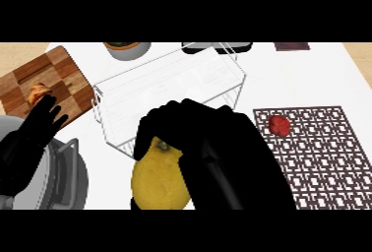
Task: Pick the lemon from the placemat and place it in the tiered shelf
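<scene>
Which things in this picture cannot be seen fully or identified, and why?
Head view:
lemon: its right side is hidden under the right hand.
tiered shelf: its near edge is covered by that hand.
dark objects at the top edge: cut off, not identifiable.
red item on the placemat: too small to name.

My right hand [210, 138] and left hand [29, 138] are black. The lemon [160, 182] is yellow, darker at its tip. The placemat [320, 162] is a dark brown lattice, with a red thing [280, 125] on it. The board [44, 74] is chequered light and dark wood. The table [305, 78] is white.
</scene>
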`<state>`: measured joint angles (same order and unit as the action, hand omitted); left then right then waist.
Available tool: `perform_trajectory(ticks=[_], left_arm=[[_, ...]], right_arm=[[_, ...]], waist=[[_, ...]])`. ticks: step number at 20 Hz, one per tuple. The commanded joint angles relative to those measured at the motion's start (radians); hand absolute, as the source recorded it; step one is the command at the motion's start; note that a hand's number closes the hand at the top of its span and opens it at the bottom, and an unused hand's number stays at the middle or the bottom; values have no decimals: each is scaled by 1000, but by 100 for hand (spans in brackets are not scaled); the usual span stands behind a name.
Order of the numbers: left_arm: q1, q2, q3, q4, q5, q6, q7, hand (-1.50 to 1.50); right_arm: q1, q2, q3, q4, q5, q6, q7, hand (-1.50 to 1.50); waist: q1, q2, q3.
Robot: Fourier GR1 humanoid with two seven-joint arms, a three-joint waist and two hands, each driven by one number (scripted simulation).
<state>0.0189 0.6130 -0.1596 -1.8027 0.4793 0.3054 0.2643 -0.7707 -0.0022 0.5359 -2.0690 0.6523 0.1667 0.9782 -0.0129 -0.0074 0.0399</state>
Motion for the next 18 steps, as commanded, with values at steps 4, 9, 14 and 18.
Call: perform_trajectory(ticks=[4, 9, 14, 18], left_arm=[[47, -70, -82, 153, 12, 2, 45, 0], [28, -65, -77, 168, 21, -9, 39, 0], [38, -67, -91, 168, 11, 1, 36, 0], [30, -59, -96, 167, 16, -10, 37, 0]], right_arm=[[-193, 2, -186, 126, -79, 60, 28, 150], [-283, -2, -234, 281, -134, 81, -20, 150], [-361, -40, -274, 387, -176, 131, -67, 150], [-454, -52, -318, 499, -180, 131, -118, 150]], waist=[[-1, 27, -45], [10, 37, -46], [14, 35, -45], [28, 38, -46]])
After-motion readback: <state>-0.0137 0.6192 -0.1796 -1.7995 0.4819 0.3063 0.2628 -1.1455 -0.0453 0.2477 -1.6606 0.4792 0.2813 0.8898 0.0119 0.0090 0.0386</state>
